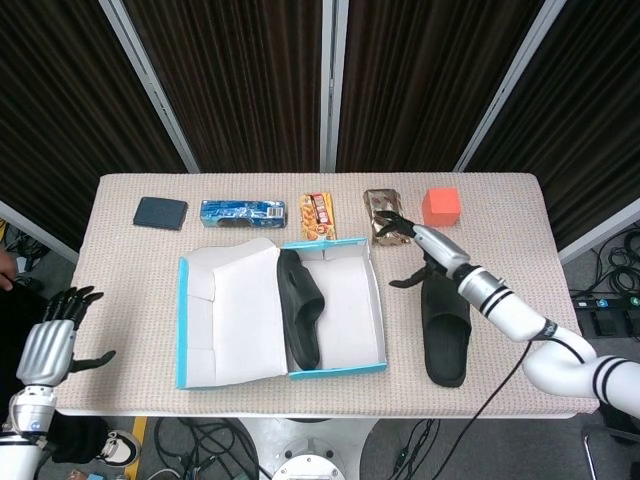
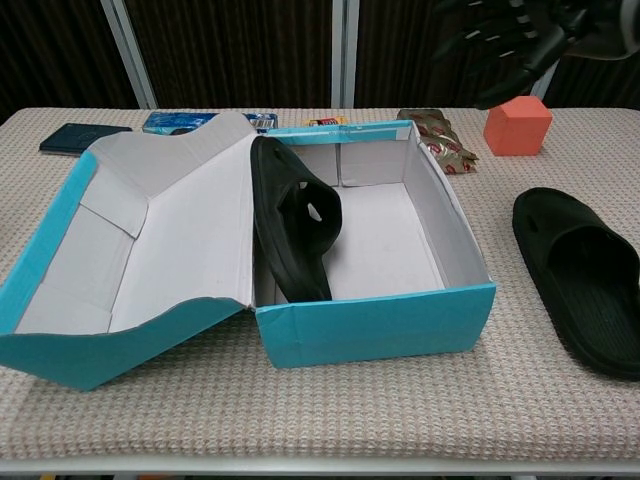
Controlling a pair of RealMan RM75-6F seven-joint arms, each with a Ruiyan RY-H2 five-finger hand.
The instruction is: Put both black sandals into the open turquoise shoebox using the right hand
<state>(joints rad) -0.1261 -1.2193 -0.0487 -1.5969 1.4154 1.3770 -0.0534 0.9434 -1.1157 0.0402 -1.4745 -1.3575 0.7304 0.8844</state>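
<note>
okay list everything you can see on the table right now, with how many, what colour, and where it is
shoebox: 1, turquoise with white inside, table centre, lid open to the left
sandal in box: 1, black, on its side against the box's left wall
sandal on table: 1, black, flat, right of the box
cube: 1, orange-red, back right
snack packet: 1, brown, back centre
snack bar: 1, orange and yellow, behind the box
blue packet: 1, back left
dark wallet: 1, navy, far back left
left hand: open, off the table's left edge
right hand: open, above the table sandal
</note>
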